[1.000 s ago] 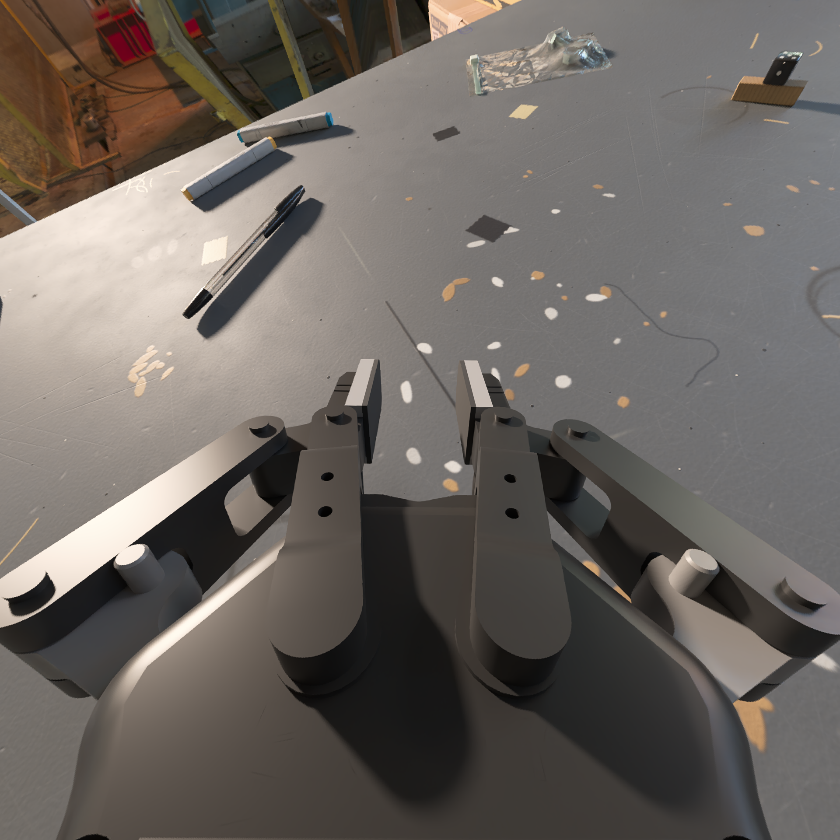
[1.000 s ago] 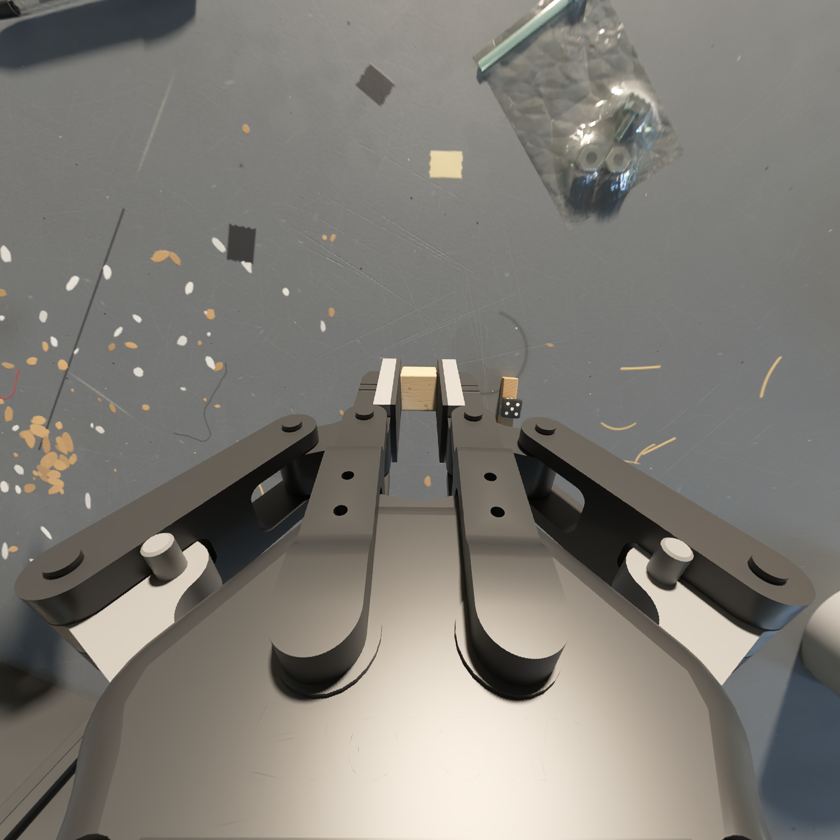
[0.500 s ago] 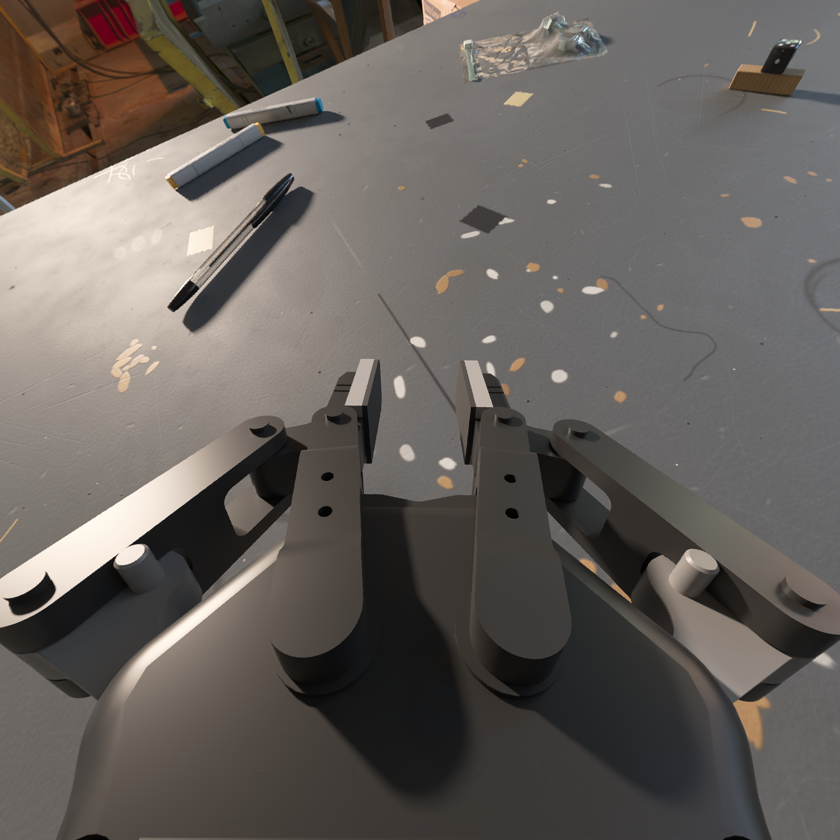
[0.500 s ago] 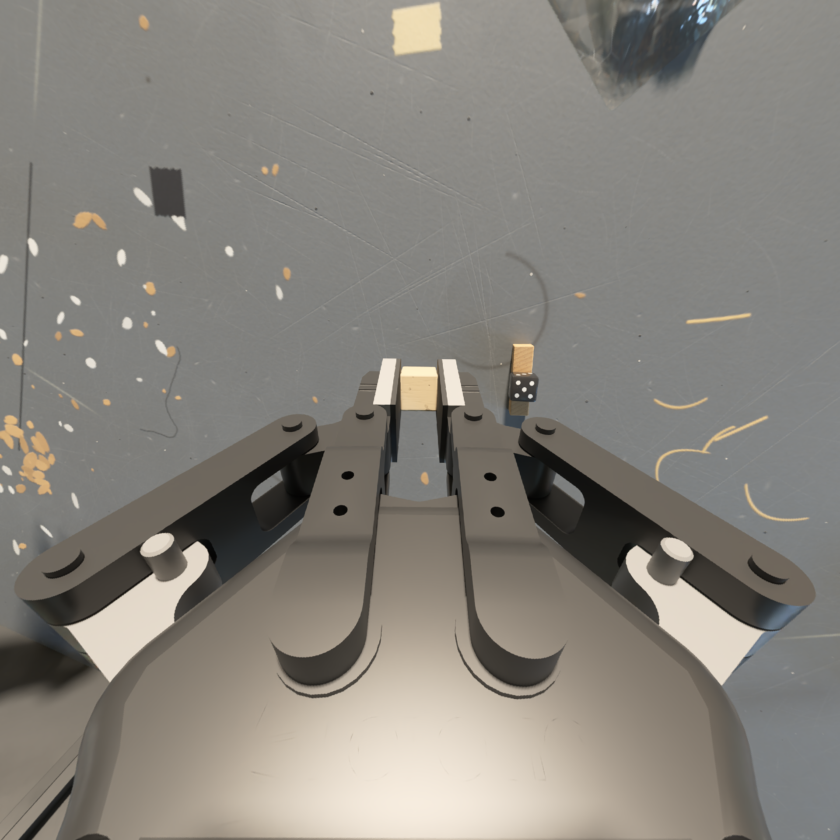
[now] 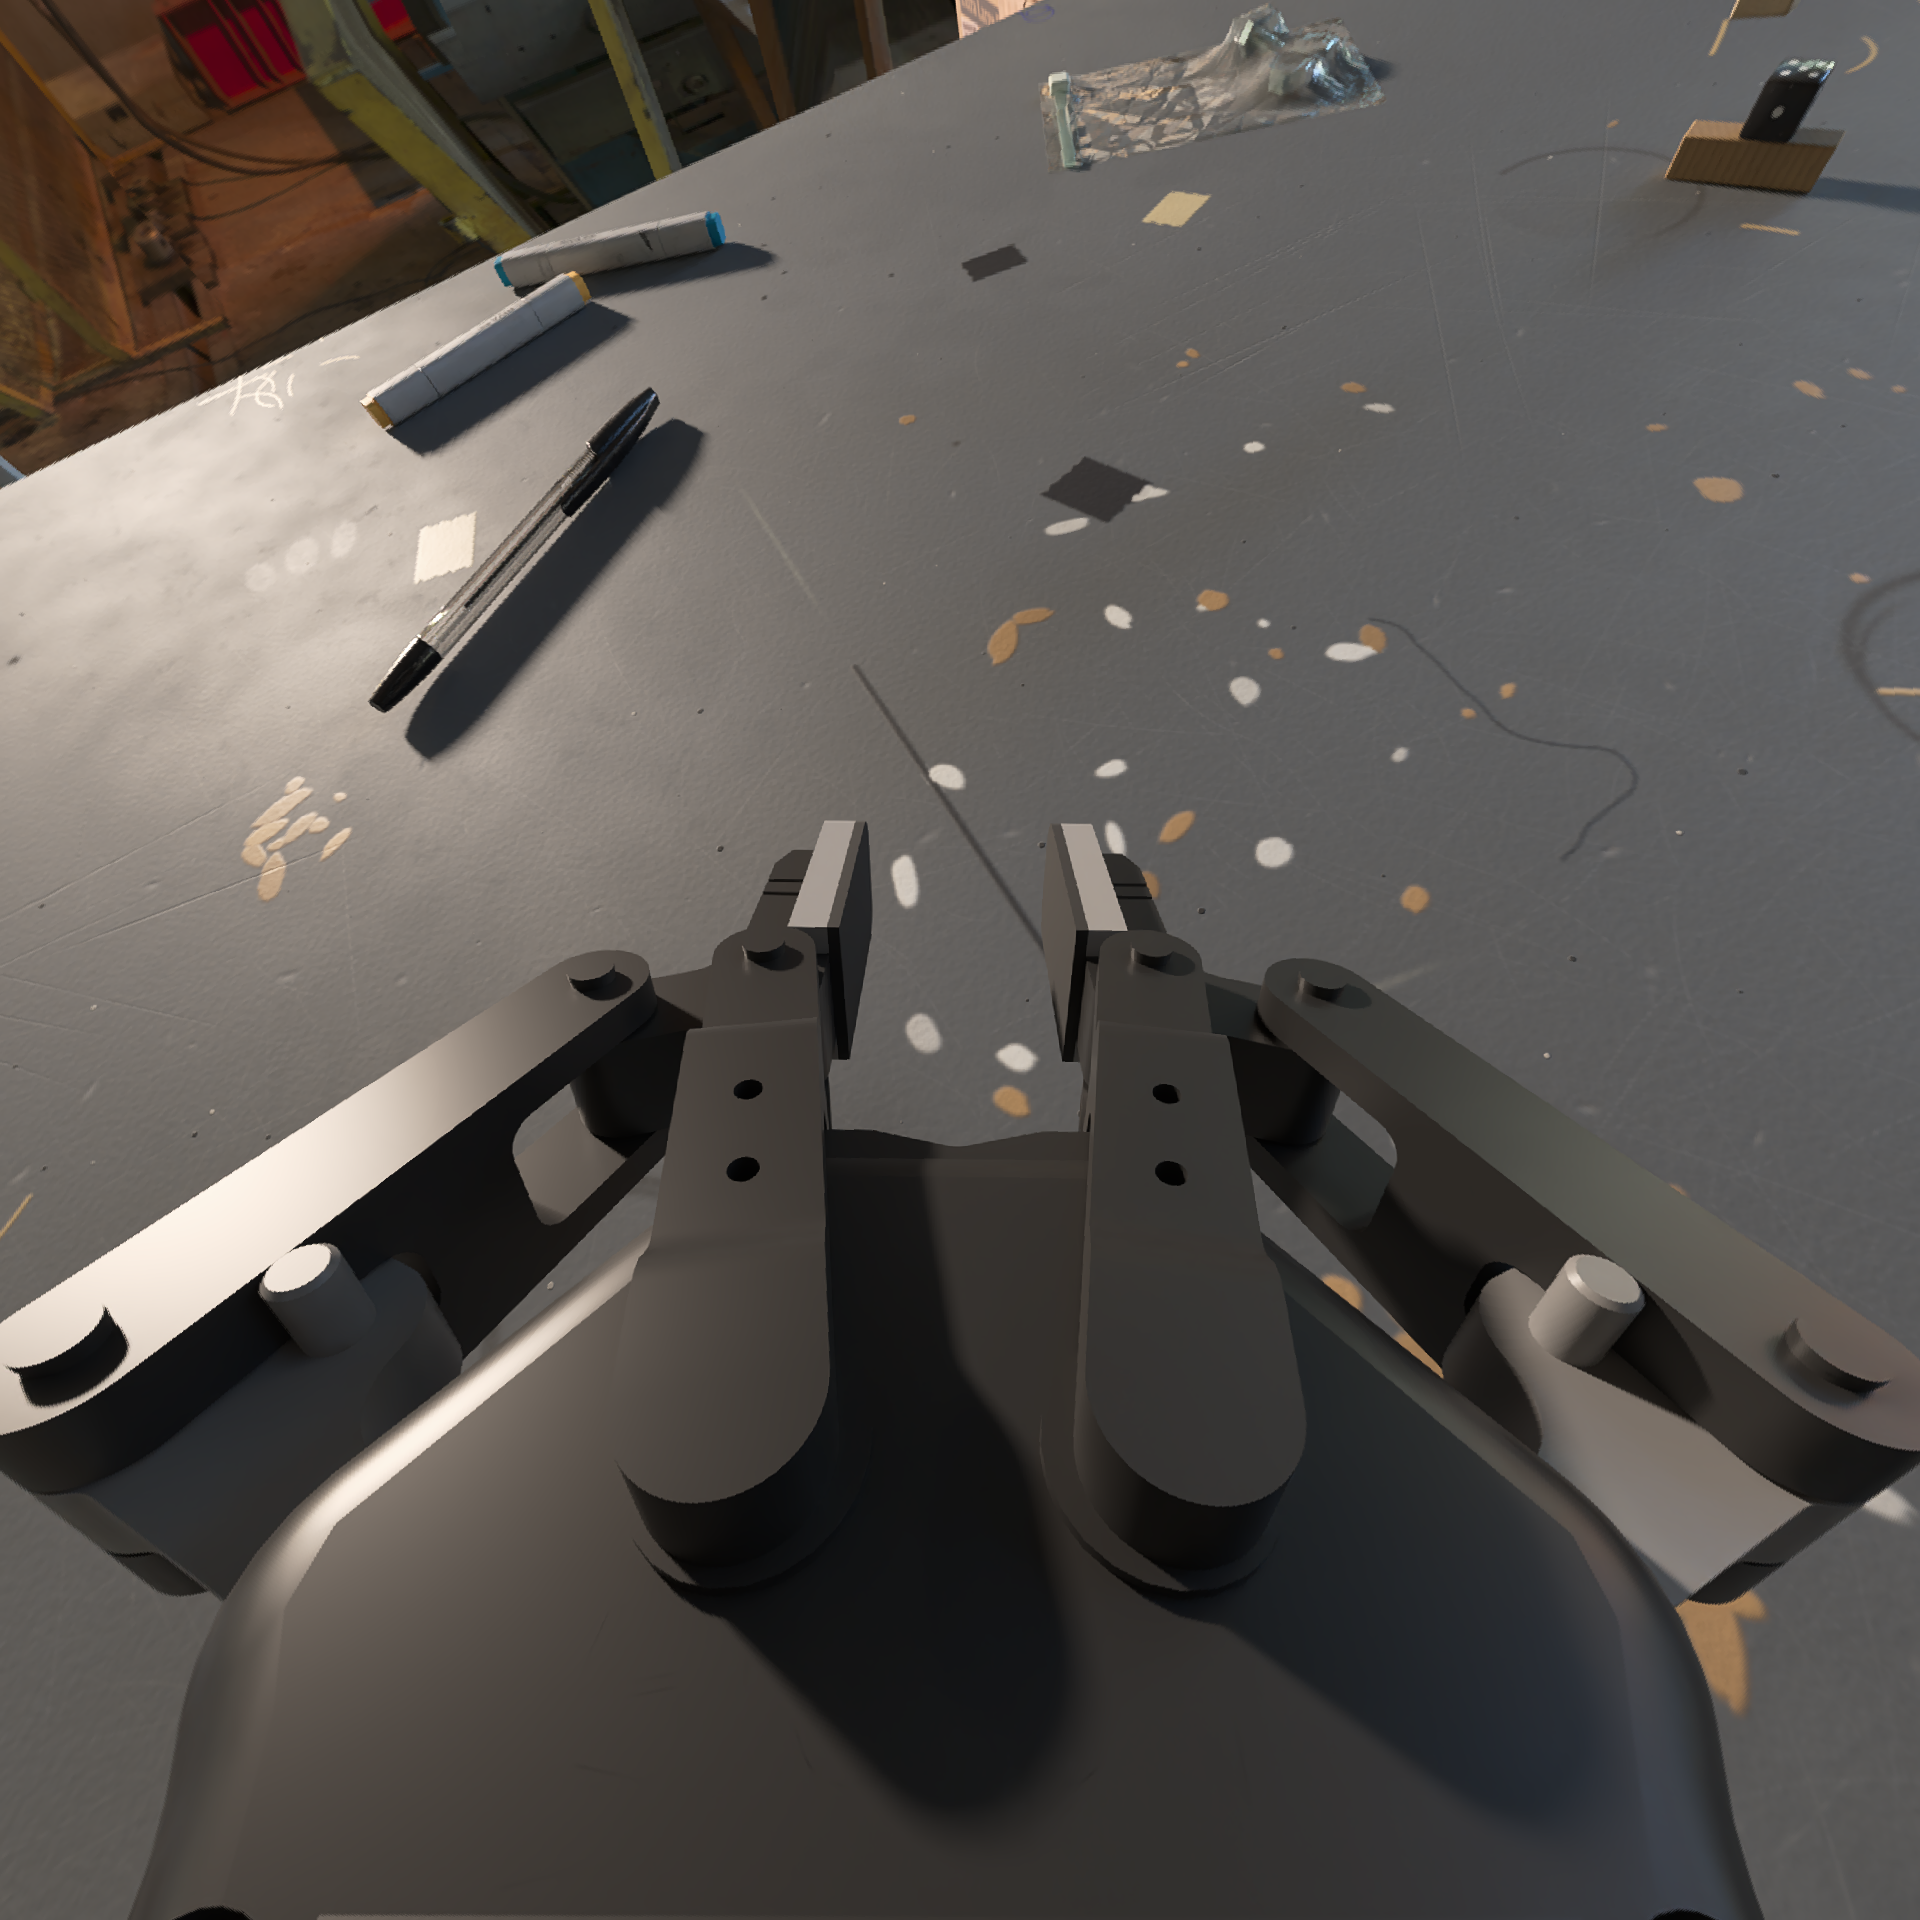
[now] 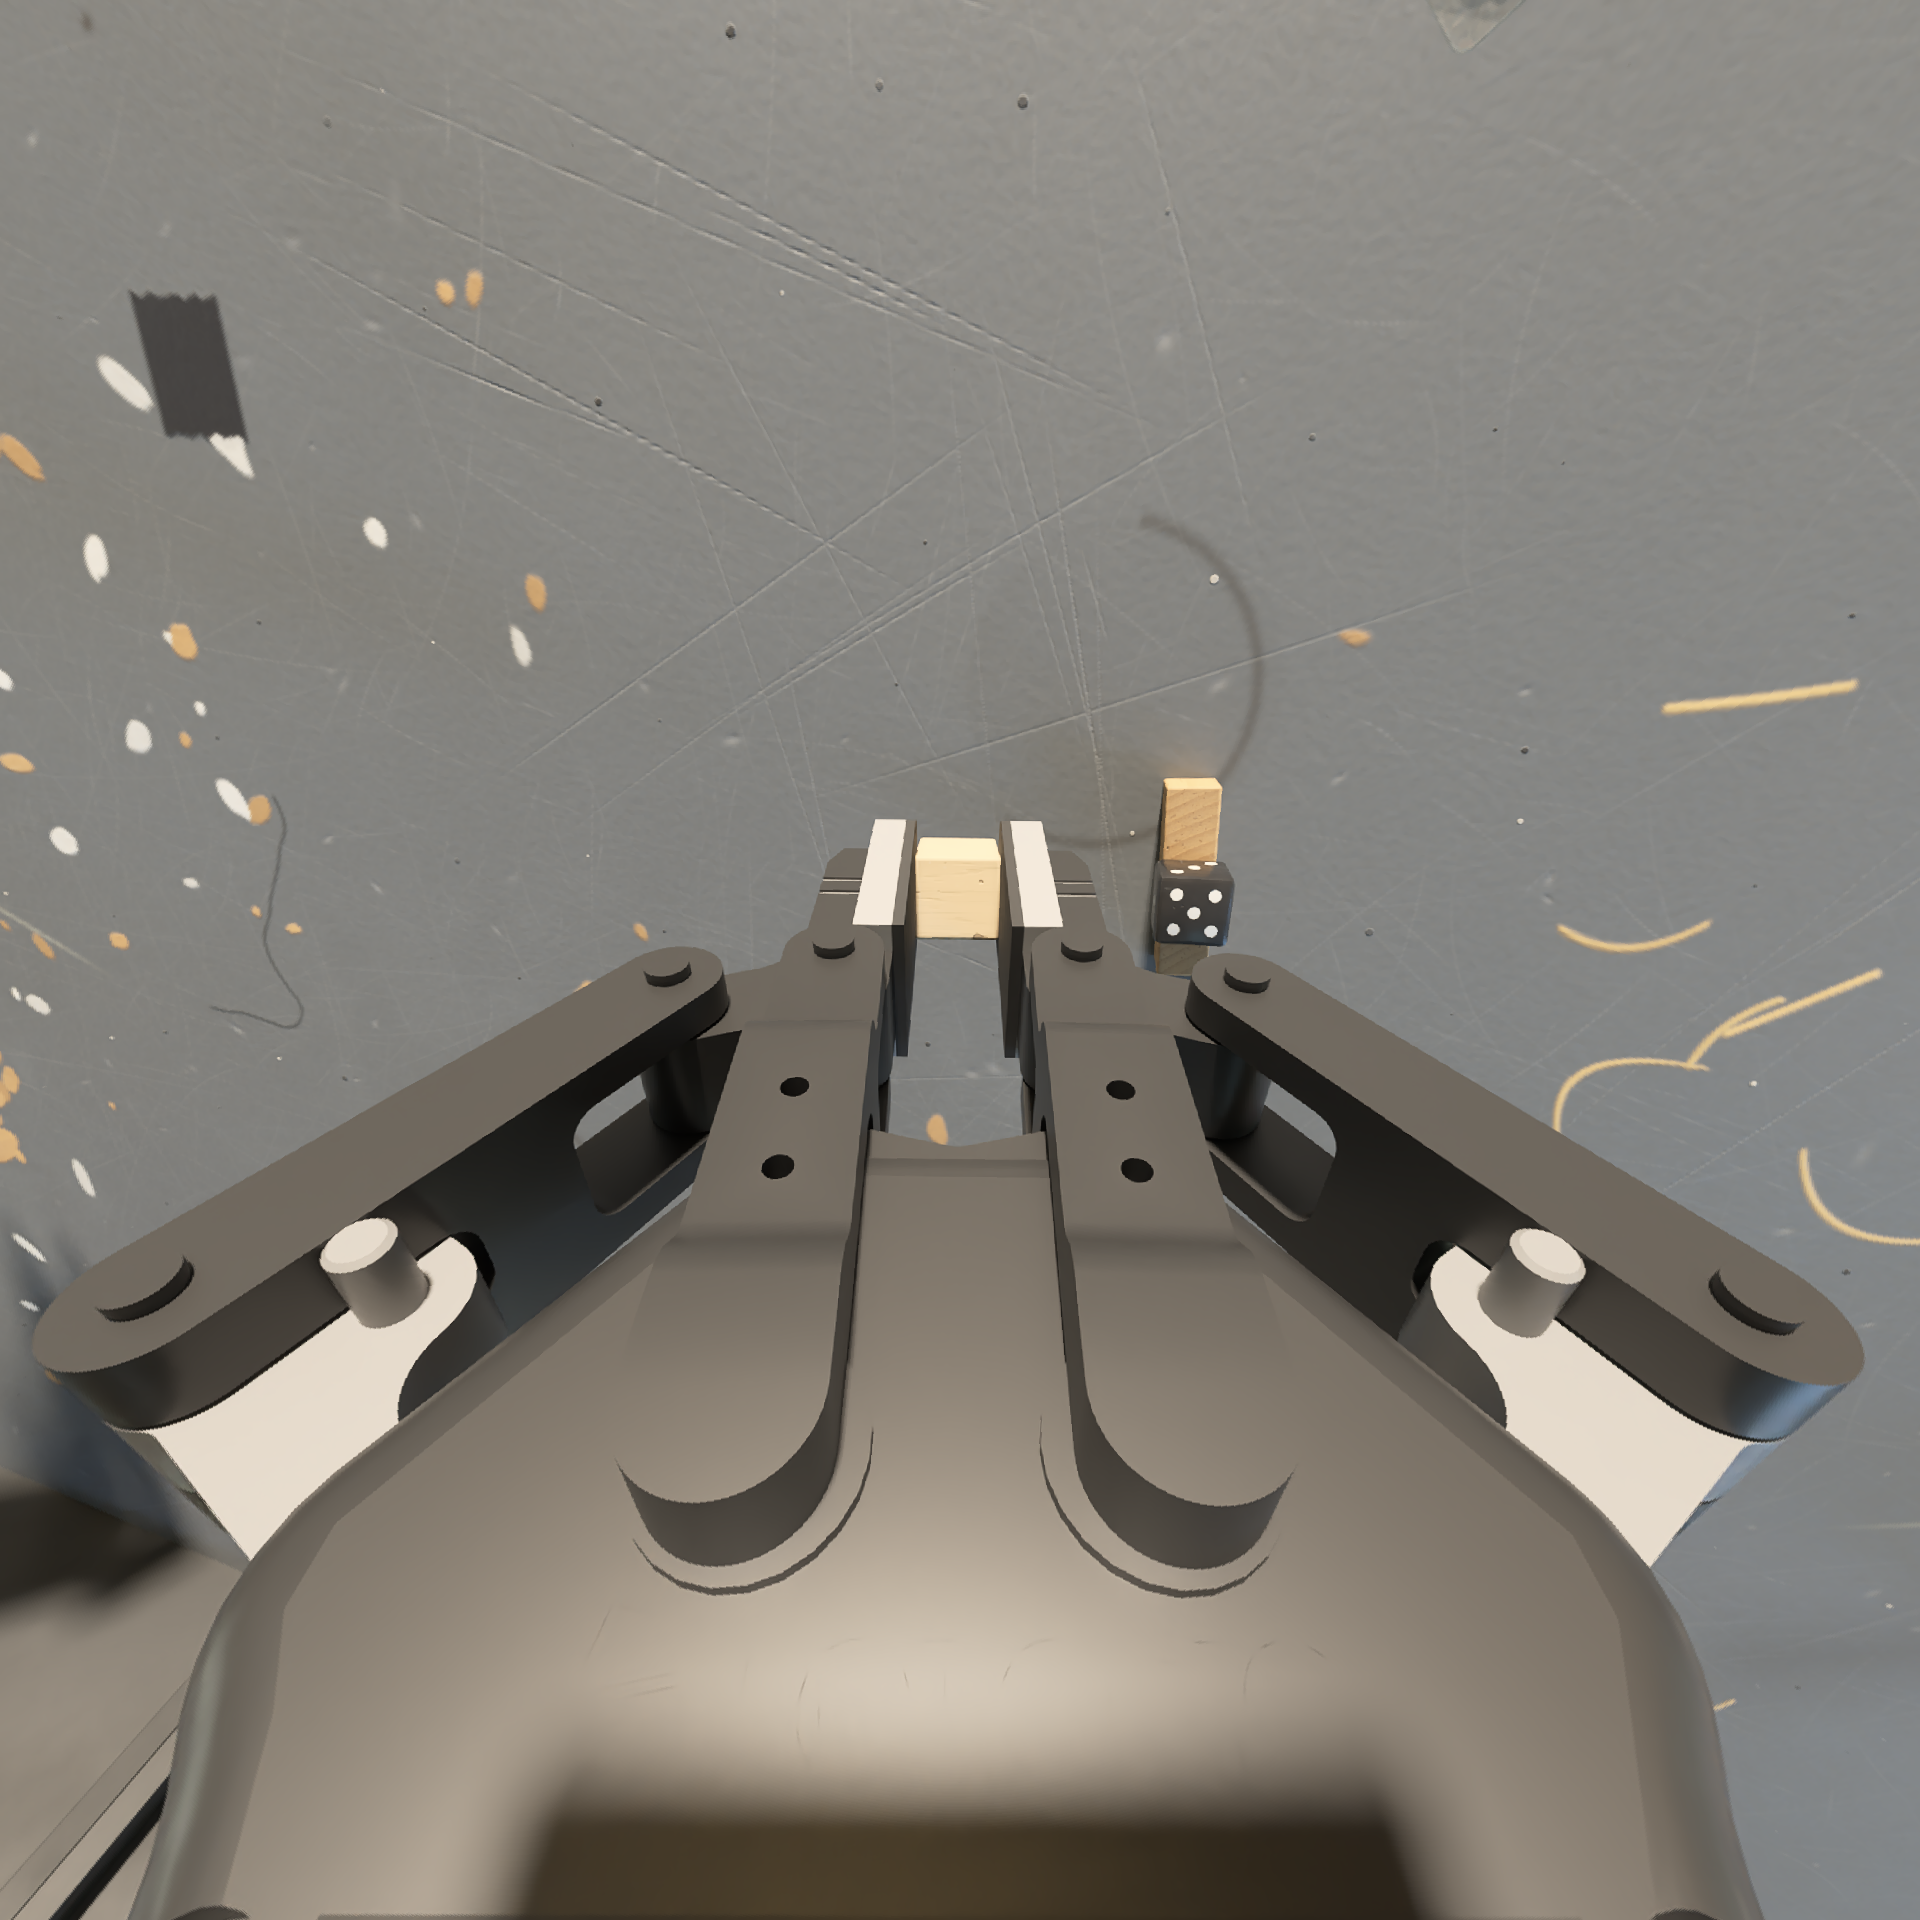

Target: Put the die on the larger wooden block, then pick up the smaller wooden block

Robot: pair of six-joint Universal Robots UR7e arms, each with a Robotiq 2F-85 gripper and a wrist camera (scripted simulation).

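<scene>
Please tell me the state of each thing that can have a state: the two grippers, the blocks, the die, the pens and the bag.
Right gripper: shut on small block.
Left gripper: open, holding nothing.
Die: resting on large block.
Large block: lying flat on table.
Black pen: capped, lying flat.
Two markers: capped, lying flat.
Plastic bag: lying crumpled; whether it is sealed cannot be told.

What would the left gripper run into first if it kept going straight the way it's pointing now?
Probably just the bare grey tabletop: the left gripper is open and empty, aimed at paint-speckled surface. The pen lies well off to its left.
</scene>
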